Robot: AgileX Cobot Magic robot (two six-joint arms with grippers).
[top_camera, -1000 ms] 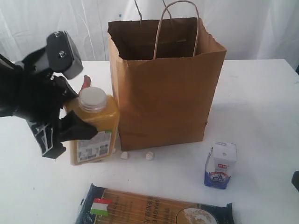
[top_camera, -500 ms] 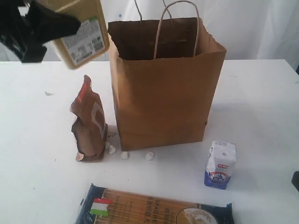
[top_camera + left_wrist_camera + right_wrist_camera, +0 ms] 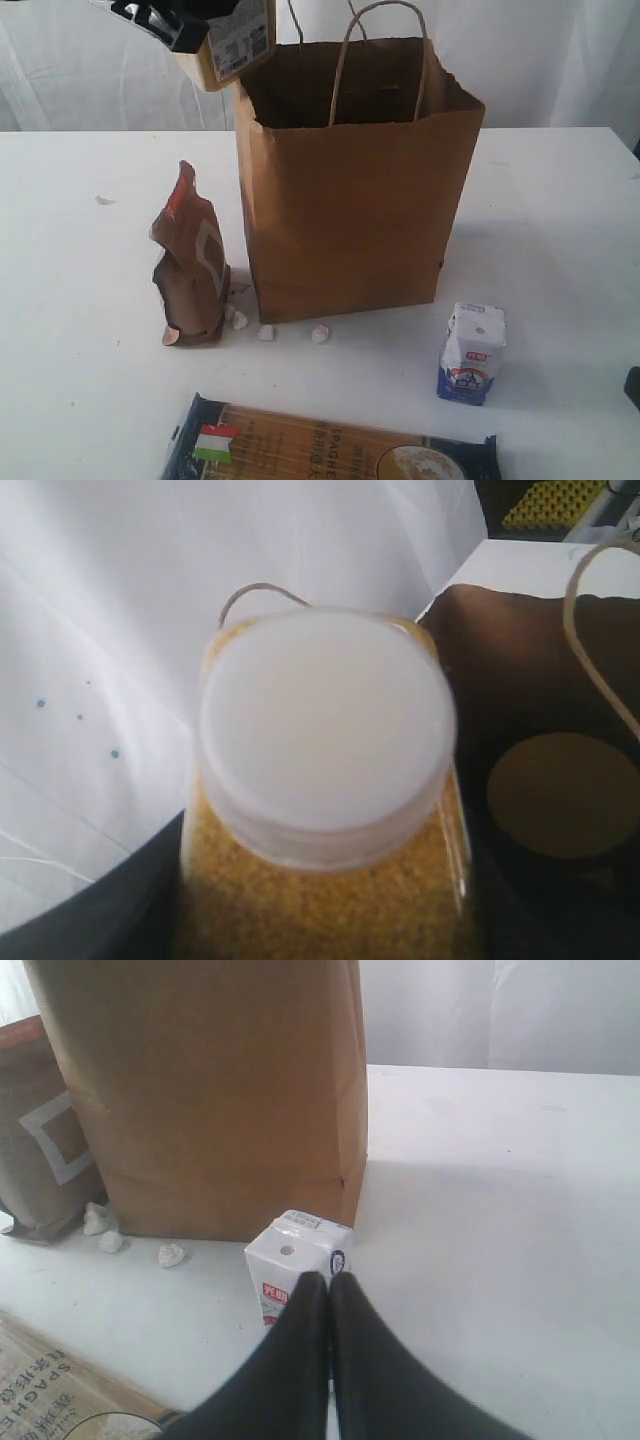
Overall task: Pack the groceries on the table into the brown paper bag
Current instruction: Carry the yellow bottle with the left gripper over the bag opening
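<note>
My left gripper [image 3: 185,25] is shut on the yellow white-capped bottle [image 3: 236,42], holding it tilted in the air just above the left rim of the brown paper bag [image 3: 350,200]. In the left wrist view the bottle's white cap [image 3: 325,720] fills the middle, and a tan jar lid [image 3: 555,795] shows down inside the bag. The brown pouch [image 3: 190,265] stands left of the bag. A white-blue carton [image 3: 472,352] stands at the front right, just beyond my shut, empty right gripper [image 3: 328,1280]. The spaghetti pack [image 3: 320,445] lies at the front edge.
Small white lumps [image 3: 265,332] lie along the bag's front base on the white table [image 3: 560,220]. The bag's twisted handles [image 3: 380,50] stand up over its open mouth. A white curtain hangs behind.
My left gripper has lifted the bottle from the table beside the pouch, up and to the right, to the bag's rim. The right gripper has stayed still.
</note>
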